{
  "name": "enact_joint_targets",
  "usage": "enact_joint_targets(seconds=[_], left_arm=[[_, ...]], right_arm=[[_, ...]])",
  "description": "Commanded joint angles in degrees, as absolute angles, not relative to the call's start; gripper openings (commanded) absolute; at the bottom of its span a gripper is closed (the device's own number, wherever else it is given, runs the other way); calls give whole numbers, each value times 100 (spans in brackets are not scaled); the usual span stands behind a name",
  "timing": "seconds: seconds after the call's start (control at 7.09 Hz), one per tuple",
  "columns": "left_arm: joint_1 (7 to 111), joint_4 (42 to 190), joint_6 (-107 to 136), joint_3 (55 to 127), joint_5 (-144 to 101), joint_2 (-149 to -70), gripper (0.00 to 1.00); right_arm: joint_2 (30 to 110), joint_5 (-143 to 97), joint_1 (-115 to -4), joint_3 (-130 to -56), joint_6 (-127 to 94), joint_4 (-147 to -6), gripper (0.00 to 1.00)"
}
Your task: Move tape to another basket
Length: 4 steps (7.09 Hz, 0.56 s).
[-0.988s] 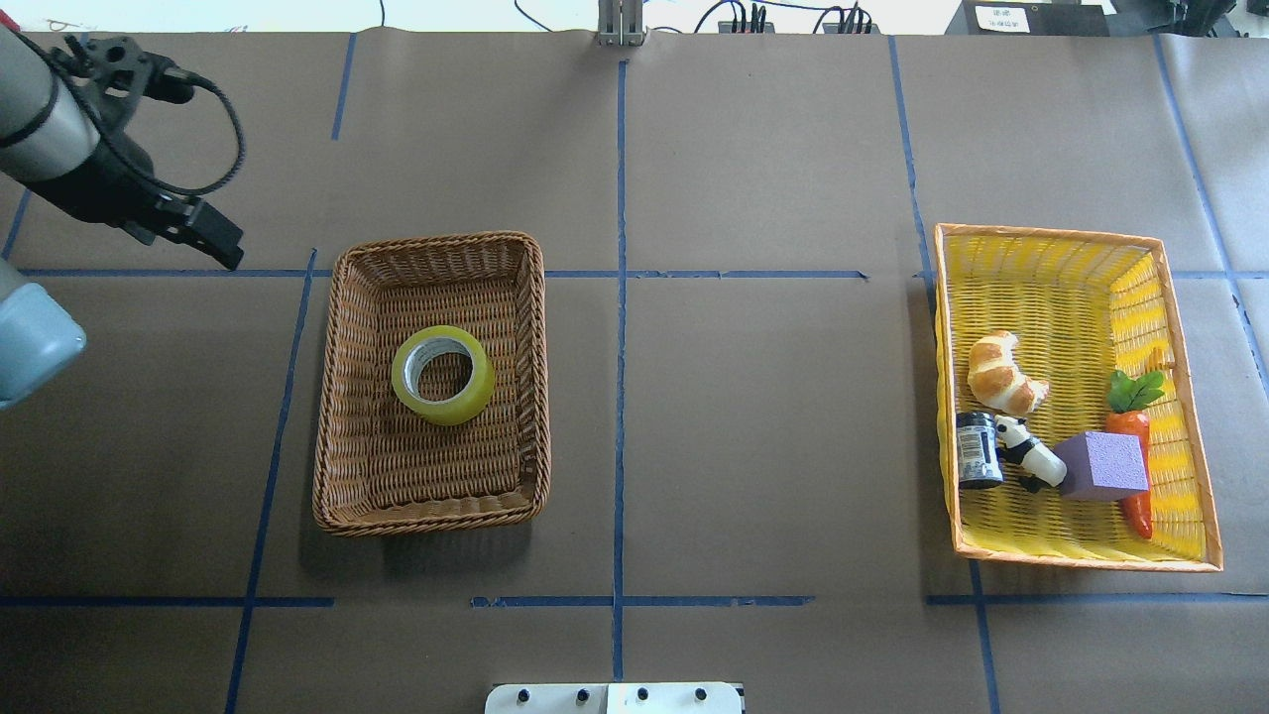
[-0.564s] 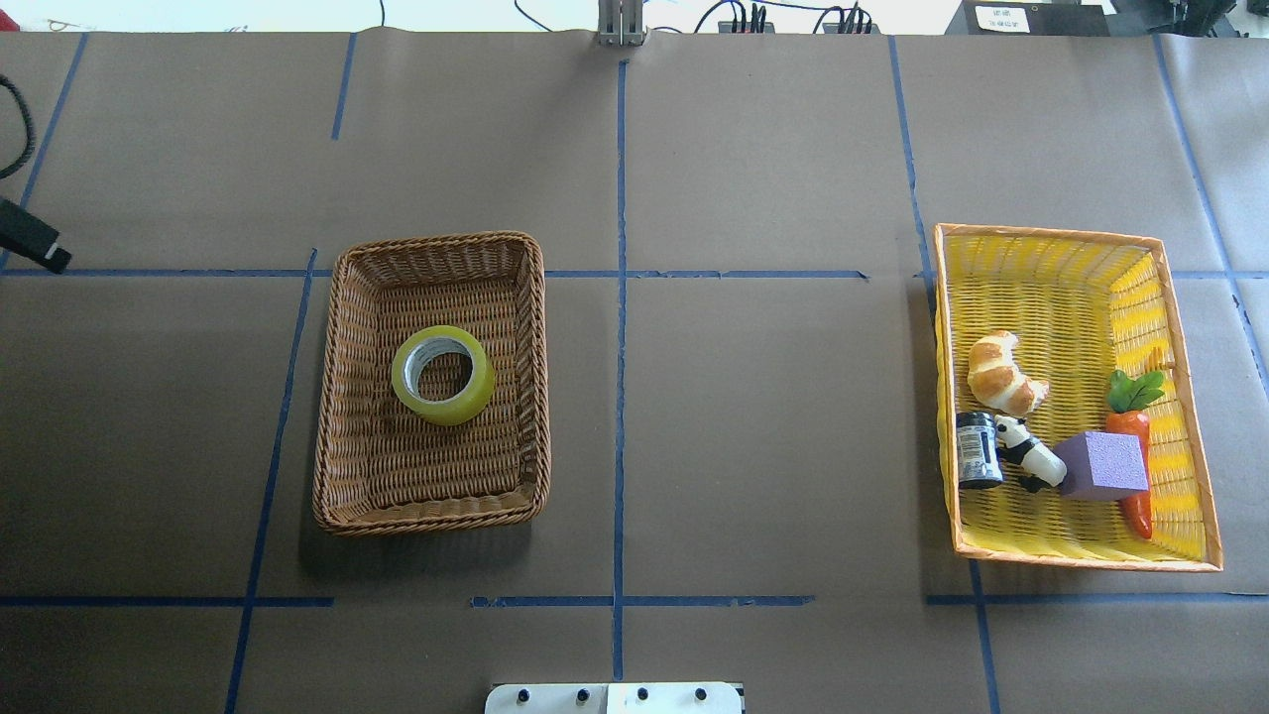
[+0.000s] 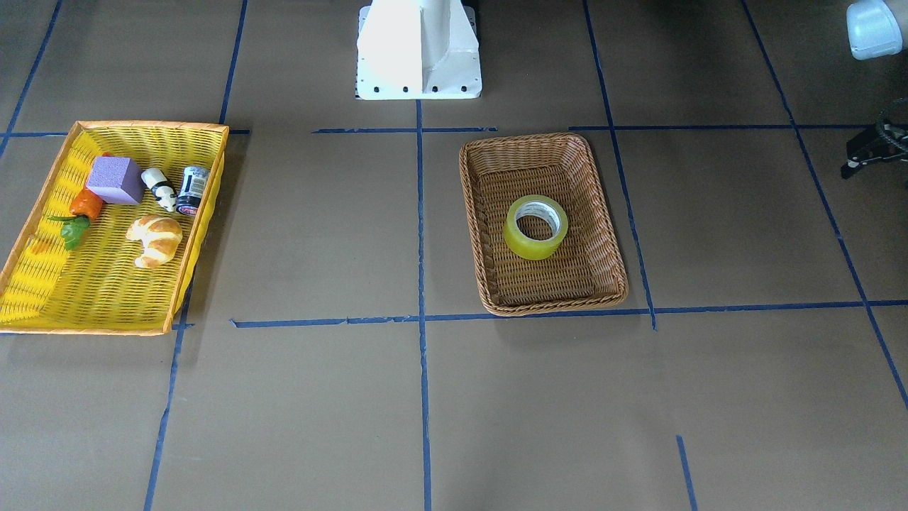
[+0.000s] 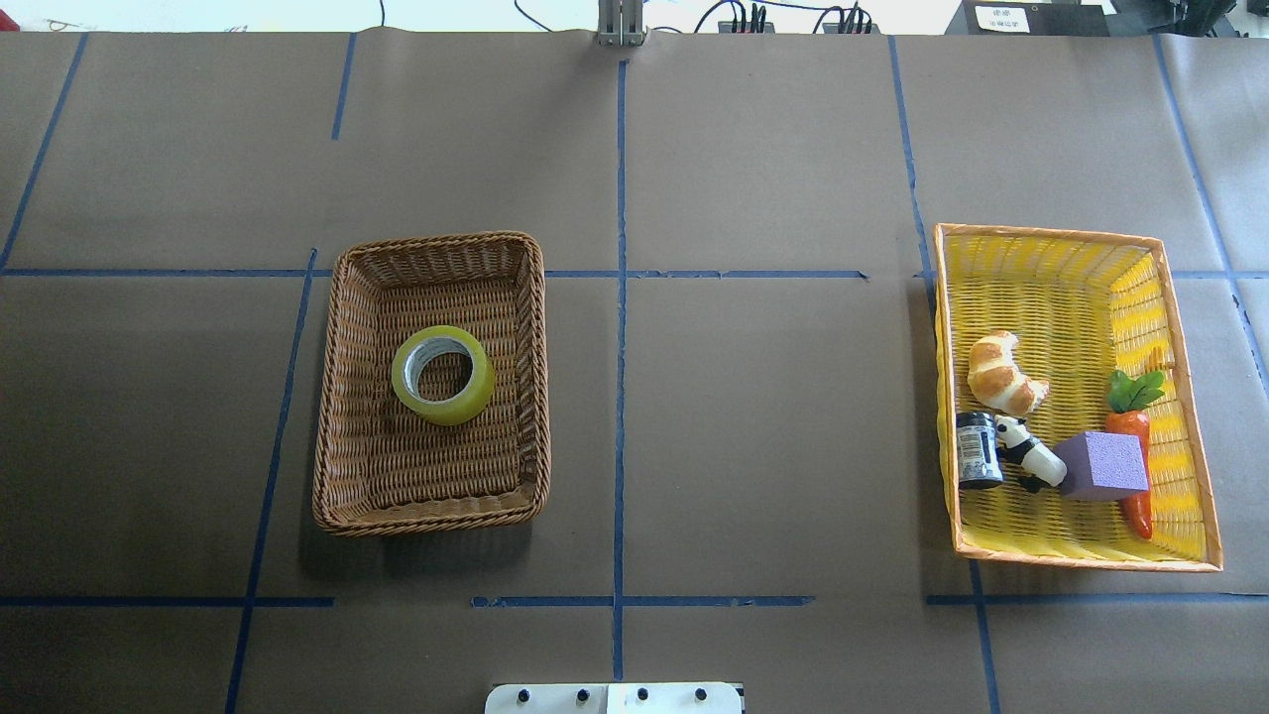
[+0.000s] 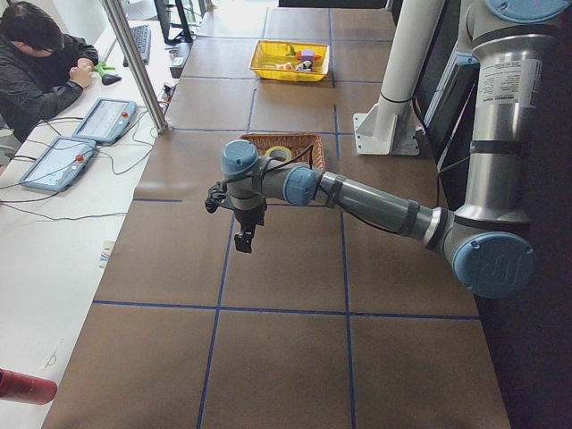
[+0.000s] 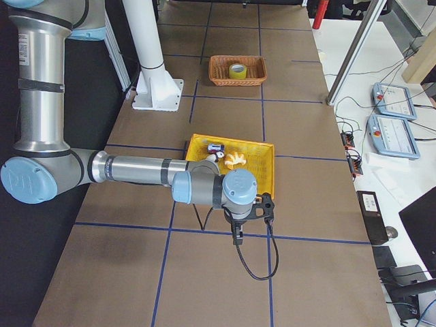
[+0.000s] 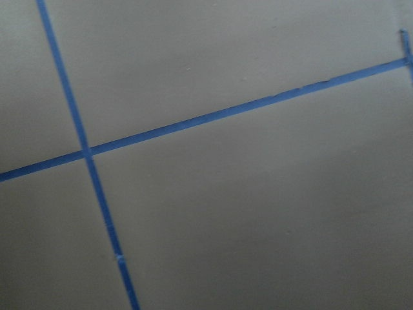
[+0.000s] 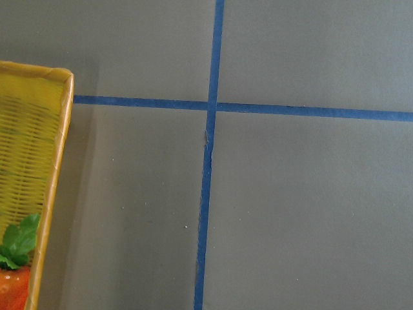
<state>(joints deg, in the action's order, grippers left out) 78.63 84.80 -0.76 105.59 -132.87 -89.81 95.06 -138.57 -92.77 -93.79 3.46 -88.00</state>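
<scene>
Well away from the left gripper [image 5: 242, 241] and right gripper [image 6: 236, 236] — the left one is open, can't tell if the right one is — the tape [image 4: 443, 375] sits flat inside the basket [image 4: 426, 518].

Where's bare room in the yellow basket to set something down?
The yellow basket is bare at its end far from the robot, beyond the croissant. Its near end is crowded: can, panda, purple block, carrot.

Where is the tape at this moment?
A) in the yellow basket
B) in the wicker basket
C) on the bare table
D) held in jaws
B: the tape lies flat on the floor of the wicker basket, with nothing gripping it.
</scene>
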Motion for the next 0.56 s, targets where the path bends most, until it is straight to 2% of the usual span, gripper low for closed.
enact_joint_targets(seconds=[0.0, 0.42], left_arm=[[8373, 8464, -605, 10100, -13289, -8921, 100], [8744, 8551, -606, 9530, -13588, -8799, 100]], right_arm=[[9449, -13869, -9018, -9369, -236, -8675, 100], [9483, -13878, -9018, -9395, -211, -8666, 100]])
